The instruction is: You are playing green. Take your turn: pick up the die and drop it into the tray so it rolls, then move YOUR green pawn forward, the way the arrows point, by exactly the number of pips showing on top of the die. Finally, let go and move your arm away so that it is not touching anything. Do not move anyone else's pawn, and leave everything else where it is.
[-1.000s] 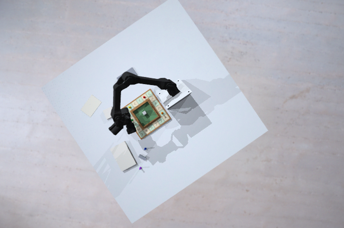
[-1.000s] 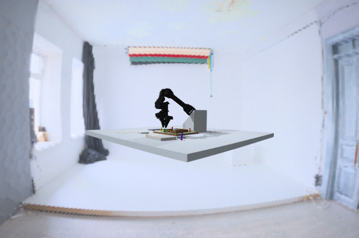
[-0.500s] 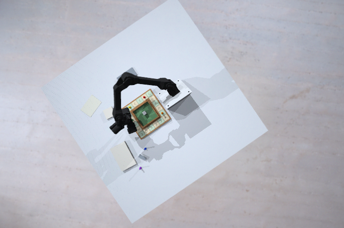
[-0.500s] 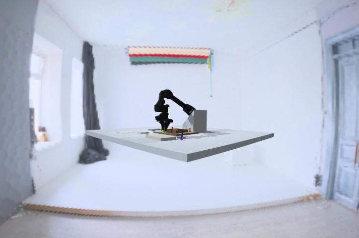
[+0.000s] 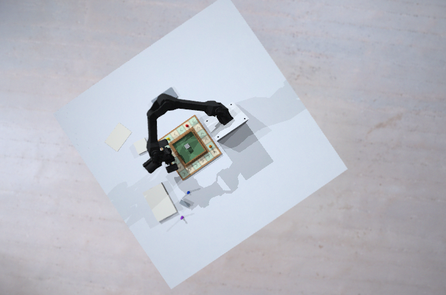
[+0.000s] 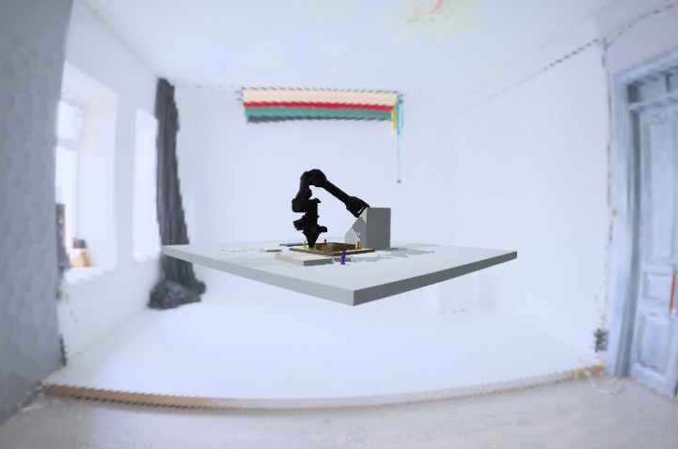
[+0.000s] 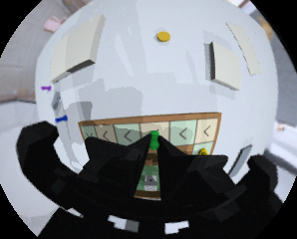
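Observation:
The green pawn [image 7: 154, 141] stands on a pale square of the board [image 5: 202, 166] [image 7: 148, 119], on the track side nearest the gripper. My gripper [image 6: 311, 245] [image 7: 153, 137] is shut on the green pawn, low at the board, with a fingertip on each side of it. In the top view the arm hides the pawn. The die [image 5: 187, 145] [image 7: 150, 182] rests in the green-floored tray [image 5: 197, 159] at the board's centre. Its pip count is too small to read surely. Track arrows show beside the pawn in the wrist view.
A yellow pawn [image 5: 168, 139] [image 7: 203, 151] is near the gripper. Red [image 5: 187, 125] and orange [image 5: 210, 146] pawns stand on the board. Blue [image 5: 187, 192] and purple [image 5: 181, 217] pieces, a large cream block [image 5: 160, 203] and a yellow disc [image 7: 163, 36] lie off the board.

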### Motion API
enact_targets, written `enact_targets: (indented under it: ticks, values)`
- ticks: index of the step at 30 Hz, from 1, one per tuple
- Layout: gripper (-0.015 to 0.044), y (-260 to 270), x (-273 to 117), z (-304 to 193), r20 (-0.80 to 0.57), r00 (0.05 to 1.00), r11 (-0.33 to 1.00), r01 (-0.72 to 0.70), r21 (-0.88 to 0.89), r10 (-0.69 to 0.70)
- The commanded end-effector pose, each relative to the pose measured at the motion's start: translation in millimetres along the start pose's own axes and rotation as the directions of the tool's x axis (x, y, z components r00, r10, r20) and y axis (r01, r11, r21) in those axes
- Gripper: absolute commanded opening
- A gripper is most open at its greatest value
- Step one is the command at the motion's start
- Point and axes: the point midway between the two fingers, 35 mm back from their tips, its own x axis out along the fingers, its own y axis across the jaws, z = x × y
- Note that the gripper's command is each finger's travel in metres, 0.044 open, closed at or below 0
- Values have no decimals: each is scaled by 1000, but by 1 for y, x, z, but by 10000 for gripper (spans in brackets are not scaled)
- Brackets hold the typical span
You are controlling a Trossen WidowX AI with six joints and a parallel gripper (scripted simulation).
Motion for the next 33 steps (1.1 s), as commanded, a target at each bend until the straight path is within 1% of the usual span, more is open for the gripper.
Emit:
enact_targets:
  ticks: [1,3,16,18,23,33]
  values:
    - [0,0,0,-1,-1,1000,1000,3,-6,-3]
    - [0,1,-10,1,-1,1000,1000,1,-6,-1]
    - [0,2,-114,-1,-3,1000,1000,-4,-7,4]
    - [0,1,-125,-3,-3,1000,1000,-2,-7,2]
    - [0,5,-124,-5,-3,1000,1000,-2,-7,2]
    - [0,61,-94,-47,-4,1000,1000,-9,-8,8]
